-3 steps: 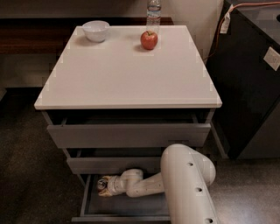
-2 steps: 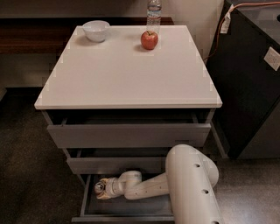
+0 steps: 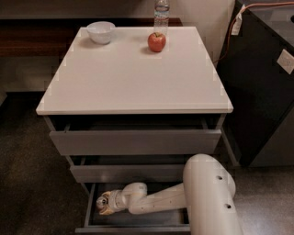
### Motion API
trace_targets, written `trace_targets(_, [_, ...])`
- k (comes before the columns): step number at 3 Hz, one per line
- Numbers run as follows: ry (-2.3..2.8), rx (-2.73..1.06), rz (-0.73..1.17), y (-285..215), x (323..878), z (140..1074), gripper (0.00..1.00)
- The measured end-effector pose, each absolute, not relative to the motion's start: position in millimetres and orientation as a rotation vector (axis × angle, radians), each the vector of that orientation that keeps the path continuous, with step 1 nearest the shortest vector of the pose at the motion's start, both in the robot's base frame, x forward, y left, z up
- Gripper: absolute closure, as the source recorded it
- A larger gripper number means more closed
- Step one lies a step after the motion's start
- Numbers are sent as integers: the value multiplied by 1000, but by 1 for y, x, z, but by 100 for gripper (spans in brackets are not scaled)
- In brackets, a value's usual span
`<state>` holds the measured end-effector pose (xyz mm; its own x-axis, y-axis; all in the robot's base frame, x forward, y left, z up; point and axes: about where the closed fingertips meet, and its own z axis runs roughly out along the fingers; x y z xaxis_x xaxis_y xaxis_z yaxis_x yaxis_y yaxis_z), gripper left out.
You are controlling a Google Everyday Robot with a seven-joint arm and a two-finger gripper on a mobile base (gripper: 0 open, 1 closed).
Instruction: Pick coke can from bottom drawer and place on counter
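The bottom drawer [image 3: 90, 207] of the grey cabinet is pulled open, and its inside is dark. My white arm reaches into it from the right. My gripper [image 3: 104, 204] sits low at the drawer's left end, pointing left. The coke can shows only in part in the drawer; the gripper and wrist hide the rest of it. The white counter [image 3: 133, 78] is the cabinet's flat top, above the three drawers.
On the counter's far edge stand a white bowl [image 3: 100, 31], a red apple [image 3: 156, 42] and a clear water bottle [image 3: 161, 11]. The top drawer [image 3: 135, 141] and middle drawer [image 3: 128, 173] are slightly open. A dark cabinet [image 3: 262, 87] stands close on the right.
My gripper has shifted a little to the left and towards the drawer's front. Nothing on the counter has moved.
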<state>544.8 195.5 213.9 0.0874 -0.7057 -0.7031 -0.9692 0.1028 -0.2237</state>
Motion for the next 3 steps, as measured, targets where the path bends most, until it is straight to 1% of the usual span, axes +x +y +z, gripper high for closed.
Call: trace_targets(3, [1585,-1703,382,199,518,268,100])
